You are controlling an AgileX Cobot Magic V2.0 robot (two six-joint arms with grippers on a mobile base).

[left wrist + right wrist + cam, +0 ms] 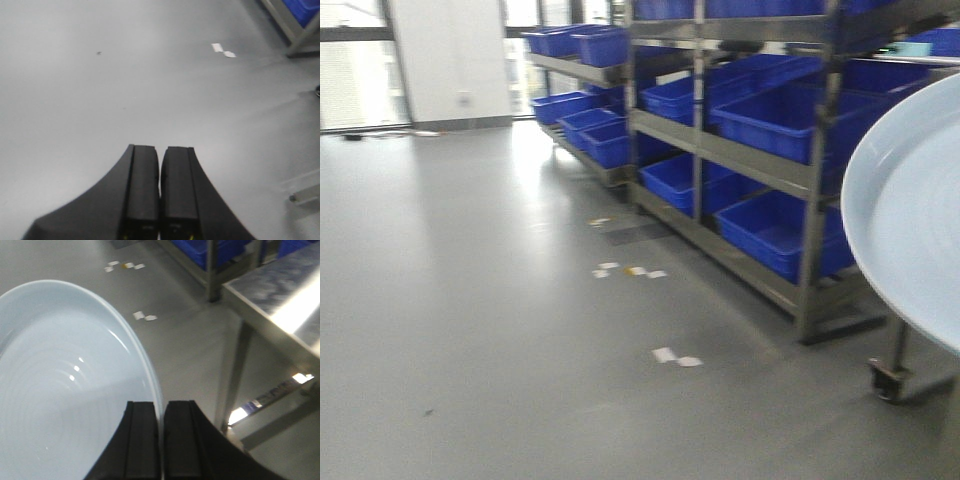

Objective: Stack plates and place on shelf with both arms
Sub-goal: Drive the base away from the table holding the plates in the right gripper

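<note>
A pale bluish-white plate (65, 390) fills the left of the right wrist view, held on edge above the floor. My right gripper (162, 412) is shut on its rim, one finger on each side. The same plate (910, 215) shows at the right edge of the front view, tilted up in the air. My left gripper (160, 160) is shut and empty, over bare grey floor. A second plate is not in view. Neither arm shows in the front view.
A steel rack (800, 160) with several blue bins (775, 120) runs along the right in the front view. A steel table top (280, 300) stands to the right of my right gripper. Paper scraps (675, 356) lie on the grey floor.
</note>
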